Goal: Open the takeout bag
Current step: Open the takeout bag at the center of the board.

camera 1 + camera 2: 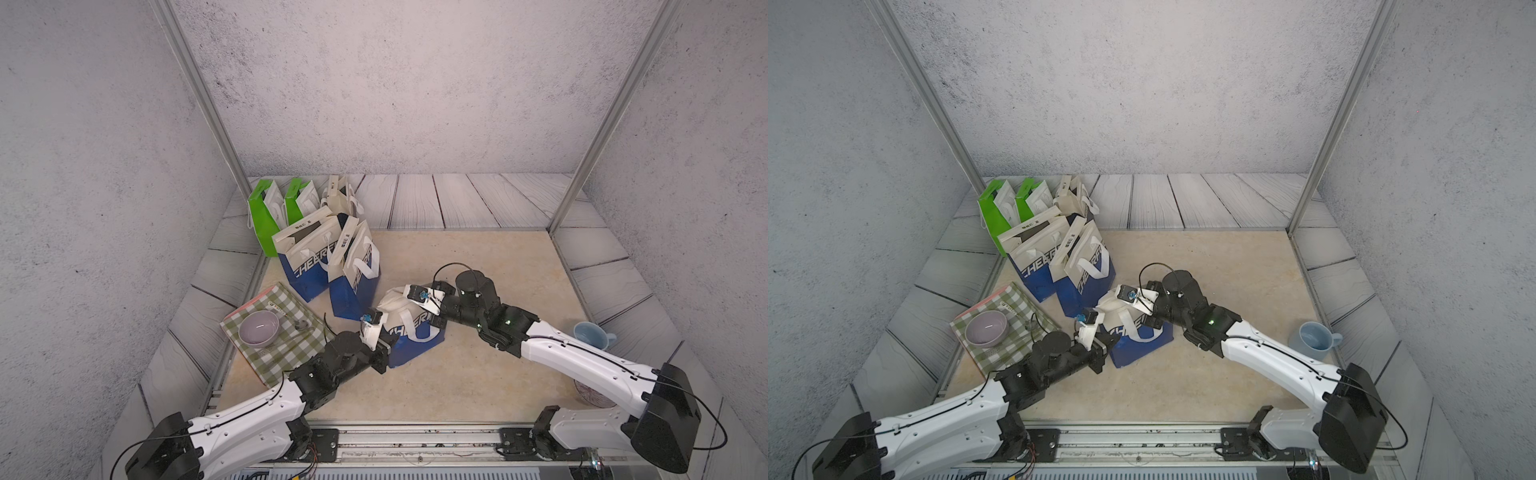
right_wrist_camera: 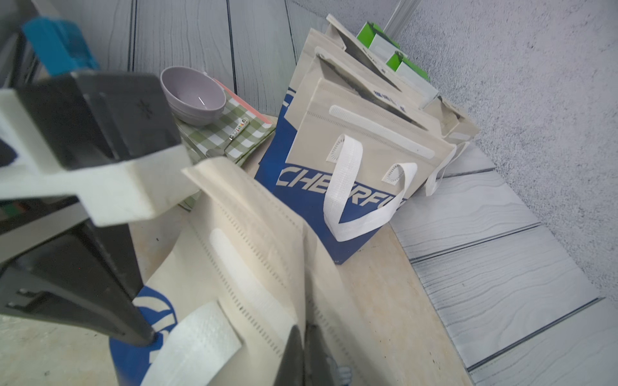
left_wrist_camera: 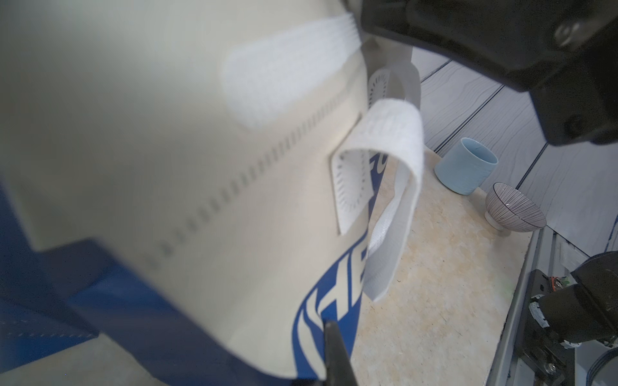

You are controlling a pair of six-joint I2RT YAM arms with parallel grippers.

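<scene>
The takeout bag (image 1: 415, 336) (image 1: 1140, 338), cream on top and blue below with white strap handles, stands mid-table between my two arms. My left gripper (image 1: 379, 318) (image 1: 1098, 318) is shut on the bag's left side edge, well below the top; in the left wrist view one dark fingertip (image 3: 329, 329) lies against the printed side panel (image 3: 200, 167), and the other is hidden behind the cloth. My right gripper (image 1: 402, 291) (image 1: 1116, 292) is shut on the far top rim, its two fingers pinched together on the cream panel (image 2: 267, 267) in the right wrist view. The bag's mouth looks pulled slightly apart.
Two more blue-and-cream bags (image 1: 309, 266) (image 1: 355, 276) and green bags (image 1: 264, 216) crowd the back left. A checked mat (image 1: 291, 353) carries a purple bowl (image 1: 258, 328) and a spoon (image 1: 302, 326). A light blue cup (image 1: 592, 336) and a patterned bowl (image 3: 515, 210) sit at the right.
</scene>
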